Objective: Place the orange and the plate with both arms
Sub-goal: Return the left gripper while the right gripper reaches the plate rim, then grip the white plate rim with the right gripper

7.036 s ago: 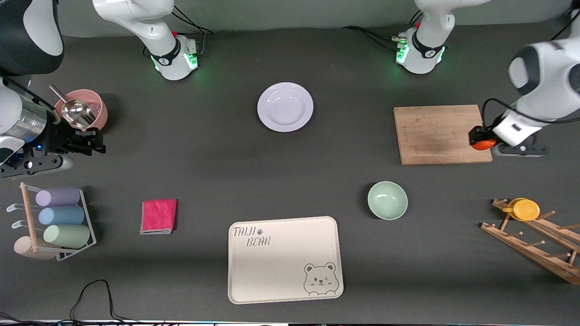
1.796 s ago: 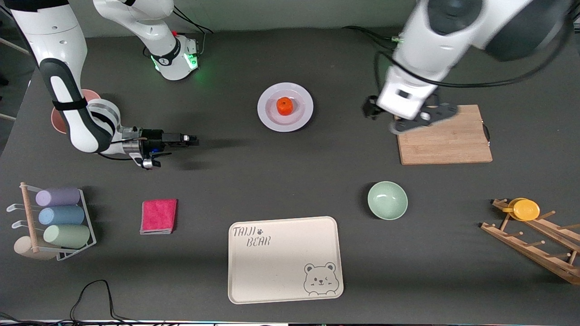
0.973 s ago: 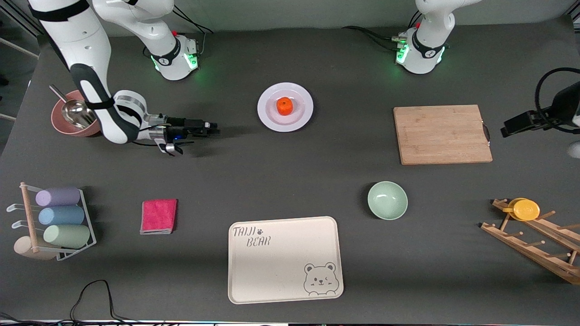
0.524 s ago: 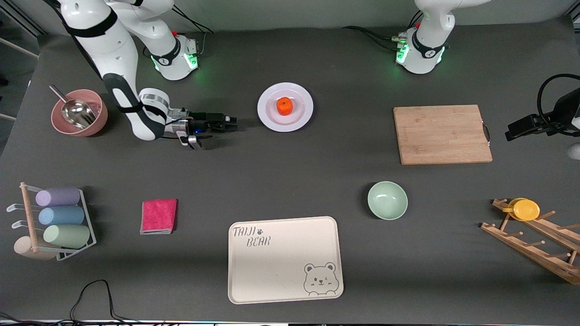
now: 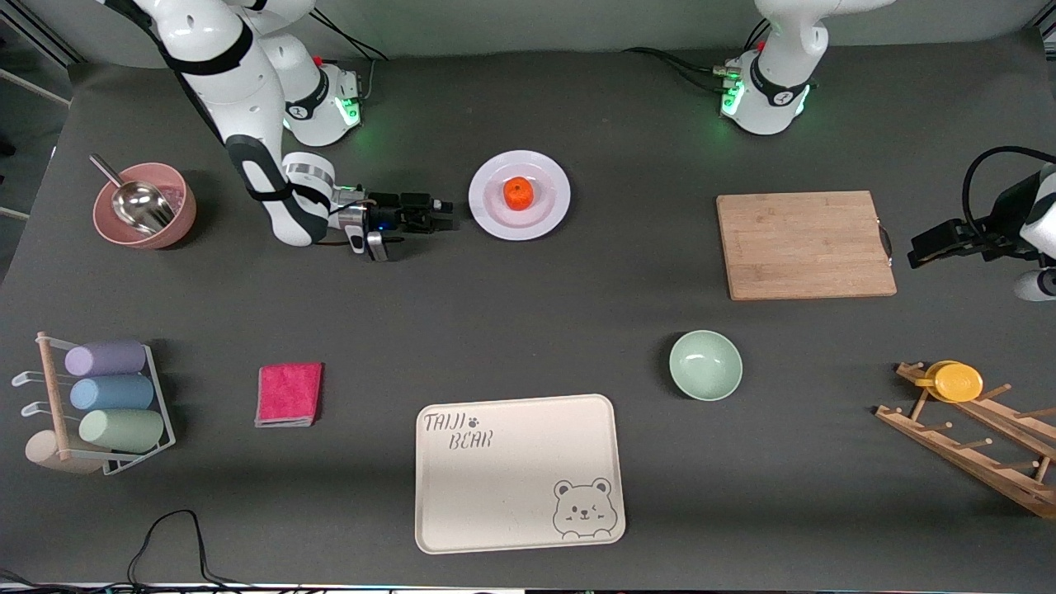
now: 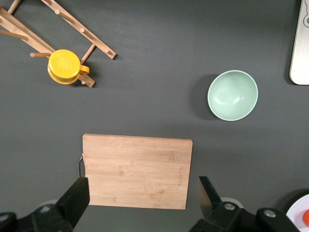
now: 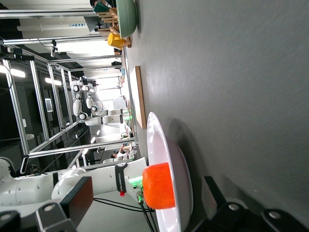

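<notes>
Orange (image 5: 517, 194) sits in the middle of the plate (image 5: 551, 216), plate flat on the counter (image 5: 528, 322) between the two arm bases. Right pincer (image 5: 441, 223) is low over the counter, just beside the plate rim on the right arm's side, pointing sideways at it, not touching; fingers spread wide, nothing held (right wrist view looks edge-on at the plate (image 7: 164, 159) with the orange (image 7: 157, 186) on it, fingers (image 7: 77, 198) framing both). Left pincer (image 5: 928, 247) hangs over bare counter just past the cutting board (image 5: 804, 244) toward the left arm's end, also wide open and empty; left arm waits there. In the left wrist view both fingers (image 6: 77, 195) stand apart over the near edge of the board (image 6: 137, 171), with the green bowl (image 6: 232, 95) and the yellow cup (image 6: 65, 67) on its wooden rack (image 6: 99, 46) in sight. Green bowl (image 5: 705, 365) is nearer the front camera than the board; cream bear tray (image 5: 495, 487) nearer still, in line with the plate. Yellow cup (image 5: 957, 381) rests on the wooden rack (image 5: 973, 454) at the left arm's end. At the right arm's end: pink bowl (image 5: 177, 214) with a metal scoop (image 5: 139, 205), a wire rack with rolled cups (image 5: 107, 396), and a pink cloth (image 5: 289, 394) beside it.
</notes>
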{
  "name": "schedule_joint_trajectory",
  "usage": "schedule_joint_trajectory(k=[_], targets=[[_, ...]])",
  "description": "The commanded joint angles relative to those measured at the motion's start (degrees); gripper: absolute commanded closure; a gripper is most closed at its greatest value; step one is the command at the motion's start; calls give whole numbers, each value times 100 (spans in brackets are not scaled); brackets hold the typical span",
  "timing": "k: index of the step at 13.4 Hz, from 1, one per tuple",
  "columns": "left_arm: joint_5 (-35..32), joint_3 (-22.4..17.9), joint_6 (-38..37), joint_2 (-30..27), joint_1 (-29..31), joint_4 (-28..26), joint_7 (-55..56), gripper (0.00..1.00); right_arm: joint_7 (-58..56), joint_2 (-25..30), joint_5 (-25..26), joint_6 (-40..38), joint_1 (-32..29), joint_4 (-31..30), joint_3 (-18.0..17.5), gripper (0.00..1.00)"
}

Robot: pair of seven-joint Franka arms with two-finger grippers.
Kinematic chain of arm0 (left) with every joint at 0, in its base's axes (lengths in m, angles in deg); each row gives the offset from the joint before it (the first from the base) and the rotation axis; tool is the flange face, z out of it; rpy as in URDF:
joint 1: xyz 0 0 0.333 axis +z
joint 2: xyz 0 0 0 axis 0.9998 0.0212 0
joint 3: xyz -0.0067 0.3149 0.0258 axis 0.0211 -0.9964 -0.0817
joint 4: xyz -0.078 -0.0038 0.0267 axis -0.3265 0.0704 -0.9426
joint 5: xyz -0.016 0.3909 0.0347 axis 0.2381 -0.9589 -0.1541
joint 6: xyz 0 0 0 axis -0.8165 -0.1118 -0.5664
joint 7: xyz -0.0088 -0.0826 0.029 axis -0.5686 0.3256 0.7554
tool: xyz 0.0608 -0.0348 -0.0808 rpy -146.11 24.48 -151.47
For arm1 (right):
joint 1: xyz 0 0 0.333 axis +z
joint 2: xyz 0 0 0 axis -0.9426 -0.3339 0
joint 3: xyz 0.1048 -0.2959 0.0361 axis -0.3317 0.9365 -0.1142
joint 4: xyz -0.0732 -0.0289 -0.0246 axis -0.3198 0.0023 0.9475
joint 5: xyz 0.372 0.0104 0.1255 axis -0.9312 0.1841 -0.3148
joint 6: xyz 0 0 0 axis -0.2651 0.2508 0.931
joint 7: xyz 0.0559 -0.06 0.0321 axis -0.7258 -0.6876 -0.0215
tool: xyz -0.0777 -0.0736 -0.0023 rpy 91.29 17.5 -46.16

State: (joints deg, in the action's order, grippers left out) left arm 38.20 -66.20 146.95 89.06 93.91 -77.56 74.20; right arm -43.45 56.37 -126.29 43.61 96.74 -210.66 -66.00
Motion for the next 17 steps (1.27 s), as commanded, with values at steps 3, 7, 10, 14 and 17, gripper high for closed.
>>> schedule_joint_trajectory(k=[3, 7, 10, 14, 17], targets=[[-10, -35, -23, -50, -64, -106, -127, 0, -362, -192, -796, -24, 609, -60, 9, 0], [-46, -44, -120, -50, -3, -106, -312, 0, -652, -316, -1404, -25, 1049, -69, 9, 0], [-116, -44, -155, -59, -20, -115, -338, 0, -740, -368, -1720, -25, 1295, -60, 9, 0], [-160, -44, -155, -67, -29, -123, -567, 0, -890, -474, -2010, -42, 1489, -43, 9, 8], [-169, -35, -137, -67, -37, -123, -637, 0, -1109, -579, -2072, -42, 1498, -42, 1, 42]])
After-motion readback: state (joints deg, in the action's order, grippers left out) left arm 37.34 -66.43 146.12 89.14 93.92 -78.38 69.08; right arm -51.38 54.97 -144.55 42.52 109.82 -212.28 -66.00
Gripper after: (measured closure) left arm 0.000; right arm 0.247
